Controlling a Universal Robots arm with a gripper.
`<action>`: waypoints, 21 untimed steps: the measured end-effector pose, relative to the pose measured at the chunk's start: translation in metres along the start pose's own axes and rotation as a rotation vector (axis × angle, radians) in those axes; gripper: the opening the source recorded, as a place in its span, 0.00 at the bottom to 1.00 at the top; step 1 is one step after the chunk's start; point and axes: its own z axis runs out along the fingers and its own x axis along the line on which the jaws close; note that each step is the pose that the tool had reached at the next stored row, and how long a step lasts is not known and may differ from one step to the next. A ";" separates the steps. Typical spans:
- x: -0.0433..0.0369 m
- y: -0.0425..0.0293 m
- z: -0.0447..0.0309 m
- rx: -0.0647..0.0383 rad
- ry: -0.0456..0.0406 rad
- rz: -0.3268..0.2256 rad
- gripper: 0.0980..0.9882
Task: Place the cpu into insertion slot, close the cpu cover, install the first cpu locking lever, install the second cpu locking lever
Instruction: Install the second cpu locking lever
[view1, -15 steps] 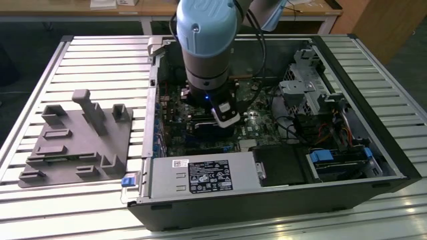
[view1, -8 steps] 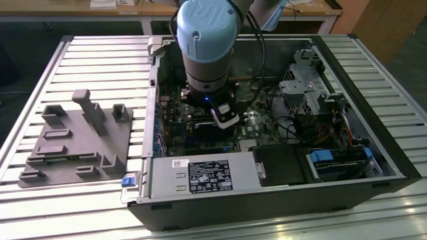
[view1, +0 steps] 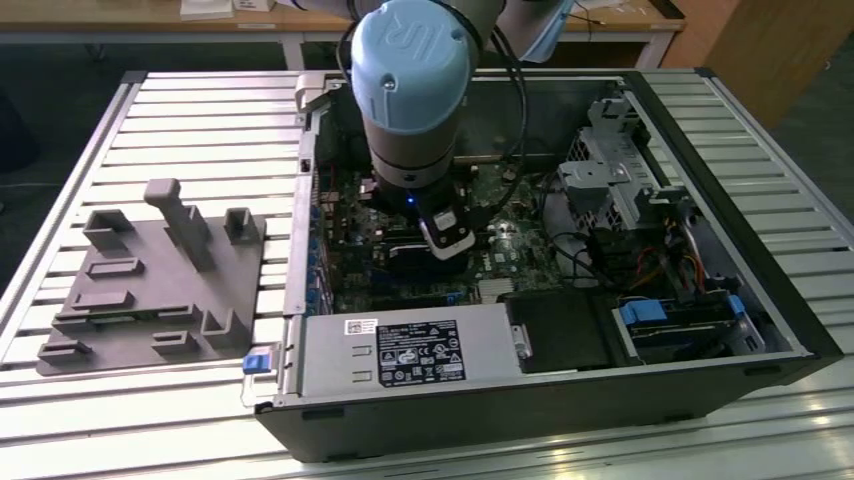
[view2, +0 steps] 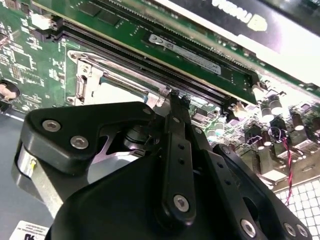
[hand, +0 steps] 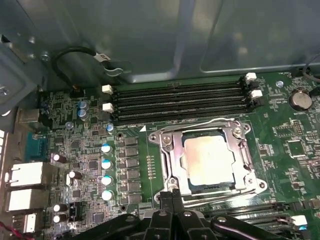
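Observation:
The cpu (hand: 207, 159), a dull silver square, lies flat in the insertion slot (hand: 161, 137) on the green motherboard. The cpu cover (hand: 172, 160), a thin metal frame, lies down around the chip. A thin wire lever (hand: 246, 150) runs along one side of the slot; I cannot tell whether it is latched. My gripper (hand: 172, 194) is shut with nothing between its black fingers, its tip just off the slot's near corner. In the second wrist view the gripper (view2: 175, 99) points at the slot's edge, beside the cpu (view2: 117, 92). In the exterior view the gripper (view1: 447, 245) hangs low inside the open computer case.
Long black memory slots (hand: 180, 102) run beside the socket, with capacitors (hand: 106, 172) on the other side. A graphics card (view2: 240, 20) stands close by. The case holds a power supply (view1: 400, 355) and a drive cage (view1: 614, 170). A grey fixture (view1: 147, 290) sits on the slatted table.

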 end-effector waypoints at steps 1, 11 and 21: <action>0.0013 0.0004 0.0005 0.000 0.0000 0.000 0.01; 0.0075 0.0056 0.0047 0.003 -0.0004 0.000 0.01; 0.0071 0.0156 -0.0203 0.012 -0.0015 -0.001 0.01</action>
